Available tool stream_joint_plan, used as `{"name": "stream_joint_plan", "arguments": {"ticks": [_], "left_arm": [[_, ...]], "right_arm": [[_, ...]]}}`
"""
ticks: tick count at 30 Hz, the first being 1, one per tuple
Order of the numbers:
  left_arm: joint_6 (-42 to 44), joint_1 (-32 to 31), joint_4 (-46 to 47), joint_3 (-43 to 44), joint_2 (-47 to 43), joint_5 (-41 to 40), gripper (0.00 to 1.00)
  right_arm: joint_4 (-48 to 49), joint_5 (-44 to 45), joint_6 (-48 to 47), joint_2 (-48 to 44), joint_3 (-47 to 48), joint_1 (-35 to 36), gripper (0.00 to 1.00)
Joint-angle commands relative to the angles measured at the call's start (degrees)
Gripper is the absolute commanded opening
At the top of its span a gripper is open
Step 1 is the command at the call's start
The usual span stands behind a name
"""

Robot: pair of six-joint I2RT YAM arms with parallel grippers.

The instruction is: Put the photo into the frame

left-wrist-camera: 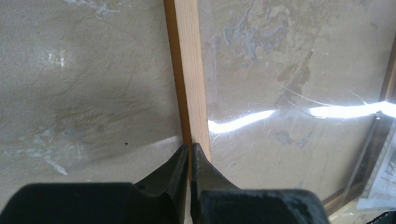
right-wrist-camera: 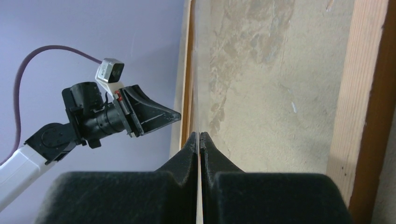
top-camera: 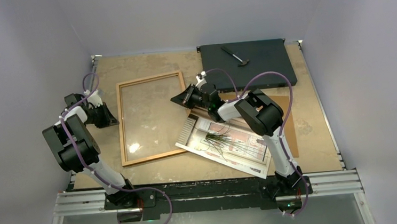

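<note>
The frame (top-camera: 122, 123), thin orange-brown wood around a clear pane, lies flat on the table left of centre. The photo (top-camera: 225, 142) lies face up to its right, askew, its left corner at the frame's lower right corner. My left gripper (top-camera: 115, 120) is shut, its tips (left-wrist-camera: 190, 147) at the outer edge of the frame's left rail (left-wrist-camera: 194, 70). My right gripper (top-camera: 175, 100) is shut and rolled on its side over the frame's right rail (right-wrist-camera: 357, 93), pointing left across the pane. The thin edge of the clear pane shows between its fingers (right-wrist-camera: 200, 136).
A brown hardboard sheet (top-camera: 288, 121) lies partly under the photo. A black flat box (top-camera: 257, 67) sits at the back right with a small dark tool (top-camera: 235, 55) on it. Walls close in on both sides and the back.
</note>
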Motion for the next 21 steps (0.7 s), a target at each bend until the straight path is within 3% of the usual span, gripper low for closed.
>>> {"name": "stream_joint_plan", "arguments": {"ticks": [1,14,21], "left_arm": [[2.16,-0.80,0.14,-1.58,3.02,-1.97,0.03],[2.50,-0.85,-0.29,-1.70,2.52,-2.37,0.03],[2.23,-0.80,-0.73,-1.04,2.40,-2.51,0.03]], "right_arm": [[3.37,-5.18,7.80,-0.35,-0.81,2.95,0.00],[8.98,-6.73,16.29,-4.44,0.26,3.74,0.00],[-0.95,-5.74,10.44,-4.57,1.09,3.88,0.00]]}}
